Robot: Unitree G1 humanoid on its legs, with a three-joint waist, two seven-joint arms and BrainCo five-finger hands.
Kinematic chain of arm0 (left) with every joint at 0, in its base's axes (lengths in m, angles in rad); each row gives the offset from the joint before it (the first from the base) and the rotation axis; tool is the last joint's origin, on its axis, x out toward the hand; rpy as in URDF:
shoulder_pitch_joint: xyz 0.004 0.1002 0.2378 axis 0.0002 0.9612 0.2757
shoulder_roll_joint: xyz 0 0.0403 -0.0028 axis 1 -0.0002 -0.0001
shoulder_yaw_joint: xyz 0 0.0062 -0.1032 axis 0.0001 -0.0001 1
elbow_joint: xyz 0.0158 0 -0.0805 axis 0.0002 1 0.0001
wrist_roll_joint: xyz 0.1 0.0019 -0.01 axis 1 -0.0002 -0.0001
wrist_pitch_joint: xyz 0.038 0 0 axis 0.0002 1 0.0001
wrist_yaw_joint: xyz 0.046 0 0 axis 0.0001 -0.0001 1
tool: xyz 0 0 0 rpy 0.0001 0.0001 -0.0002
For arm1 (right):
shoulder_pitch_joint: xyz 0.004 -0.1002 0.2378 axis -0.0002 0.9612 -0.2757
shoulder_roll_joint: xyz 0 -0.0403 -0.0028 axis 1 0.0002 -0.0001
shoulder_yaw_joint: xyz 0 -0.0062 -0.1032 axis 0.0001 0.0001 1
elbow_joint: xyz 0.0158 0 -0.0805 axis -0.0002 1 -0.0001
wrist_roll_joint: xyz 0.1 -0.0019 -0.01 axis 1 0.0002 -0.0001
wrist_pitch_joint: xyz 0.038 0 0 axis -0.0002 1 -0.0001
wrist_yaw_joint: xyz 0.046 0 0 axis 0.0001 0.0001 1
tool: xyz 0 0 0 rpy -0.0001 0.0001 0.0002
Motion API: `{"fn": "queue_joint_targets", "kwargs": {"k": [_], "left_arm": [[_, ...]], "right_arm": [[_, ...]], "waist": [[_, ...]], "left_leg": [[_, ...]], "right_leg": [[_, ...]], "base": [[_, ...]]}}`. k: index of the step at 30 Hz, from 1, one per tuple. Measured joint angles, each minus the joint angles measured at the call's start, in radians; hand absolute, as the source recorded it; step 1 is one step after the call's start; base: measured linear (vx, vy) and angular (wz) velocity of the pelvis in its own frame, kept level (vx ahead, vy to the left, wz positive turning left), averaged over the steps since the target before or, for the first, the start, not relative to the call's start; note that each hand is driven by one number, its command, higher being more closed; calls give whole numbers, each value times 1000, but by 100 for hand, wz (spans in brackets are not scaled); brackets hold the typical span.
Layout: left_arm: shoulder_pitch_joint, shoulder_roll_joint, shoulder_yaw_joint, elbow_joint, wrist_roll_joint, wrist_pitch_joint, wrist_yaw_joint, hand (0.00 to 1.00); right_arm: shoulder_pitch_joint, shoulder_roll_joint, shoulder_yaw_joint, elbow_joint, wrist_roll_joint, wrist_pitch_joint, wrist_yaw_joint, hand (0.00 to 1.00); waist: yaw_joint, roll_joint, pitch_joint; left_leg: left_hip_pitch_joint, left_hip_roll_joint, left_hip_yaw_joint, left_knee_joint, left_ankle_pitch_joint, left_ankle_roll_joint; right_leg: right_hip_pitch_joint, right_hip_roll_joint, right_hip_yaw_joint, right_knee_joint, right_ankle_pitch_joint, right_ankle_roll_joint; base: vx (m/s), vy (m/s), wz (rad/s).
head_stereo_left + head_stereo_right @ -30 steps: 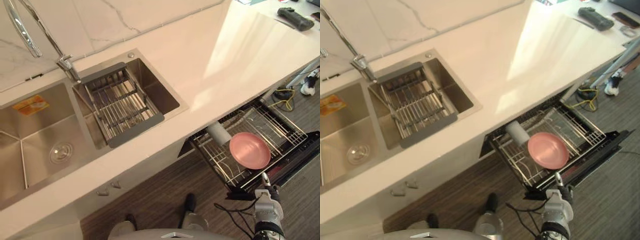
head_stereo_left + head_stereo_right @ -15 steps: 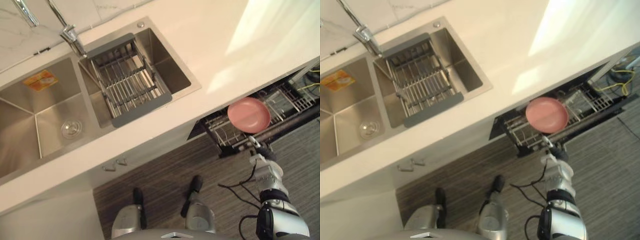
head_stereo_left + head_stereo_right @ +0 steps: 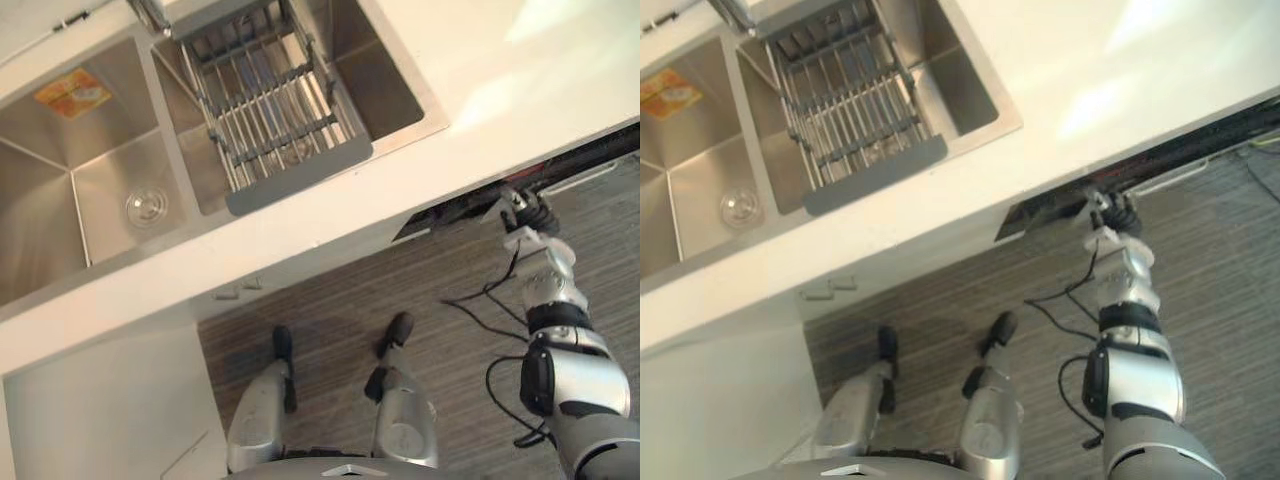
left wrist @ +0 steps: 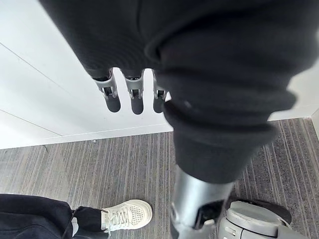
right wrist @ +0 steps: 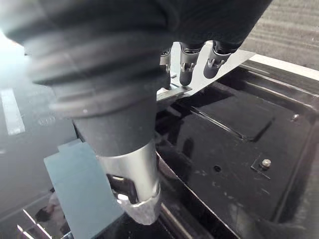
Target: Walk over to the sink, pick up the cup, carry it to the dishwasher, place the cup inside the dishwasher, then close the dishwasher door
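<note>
Meanwhile the whole head view had swung since half a second before, so the sink (image 3: 40, 230) now sat at 11 o'clock and the counter (image 3: 520, 70) ran across toward 2 o'clock. Back then the dishwasher's rack stood pulled out with the pink plate in it. Now the dishwasher (image 3: 455, 208) showed as a dark slot under the counter edge at 3 o'clock. The cup, which a second before lay in that rack beside the plate, was hidden, and its place could not be told.

The right hand (image 3: 527, 212) was at the slot. In its wrist view its fingers (image 5: 184, 69) reached out fairly straight, tips touching the metal edge of the dishwasher door (image 5: 234, 119), clasping nothing. The left hand (image 4: 133, 97) hung with fingers straight in front of the white cabinet, a person's shoe (image 4: 127, 215) nearby.

A wire drainer (image 3: 270, 110) sat across the sink's right basin. The left basin held a drain (image 3: 145, 207) and an orange sticker (image 3: 72, 92).
</note>
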Motion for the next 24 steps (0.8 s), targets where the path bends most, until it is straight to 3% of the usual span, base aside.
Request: {"fn": "queue_joint_targets", "kwargs": {"k": [2, 4, 11, 16, 21, 24], "left_arm": [[-13, 0, -5, 0, -7, -9, -9, 0], [-16, 1, -7, 2, -28, -39, -9, 0], [-58, 18, -45, -1, -135, -145, -11, 0], [-69, 19, -45, -32, -184, -191, -10, 0], [-71, 19, -45, -81, -206, -225, -9, 0], [-70, 17, -57, -97, -262, -292, -30, 0]], "right_arm": [[-66, -19, 13, 30, 24, -6, 0, 0], [-101, -51, 31, 45, 55, -44, 22, 0], [-142, -60, 48, 45, 86, -58, 33, 0], [-155, -60, 49, 41, 84, -56, 36, 0], [-110, -60, 35, -19, 73, -55, 37, 0], [47, -38, 17, -169, 2, -72, 48, 0]], "waist": [[13, 8, 13], [23, 14, 37], [26, 16, 39], [26, 17, 43], [31, 16, 55], [25, 14, 54]], "left_leg": [[-25, 0, -4, -1, 8, -3], [-43, 1, -10, -8, 16, -2], [-96, 11, -30, -27, 46, -10], [-104, 19, -31, -32, 60, -13], [-88, 26, -30, -34, 66, -15], [-45, 27, -31, -33, 54, -18]], "right_leg": [[-22, 0, -3, 0, 4, 0], [-41, 2, -4, 0, 9, -3], [-95, 18, 4, 0, 13, -8], [-107, 27, 7, 0, 18, -9], [-98, 35, 13, 0, 21, -12], [-48, 36, 9, -1, 7, -20]], "base": [[-86, -8, 9], [-85, -8, 5], [-55, -24, 3], [-50, -39, -1], [-24, -28, -2], [3, 0, 4]]}}
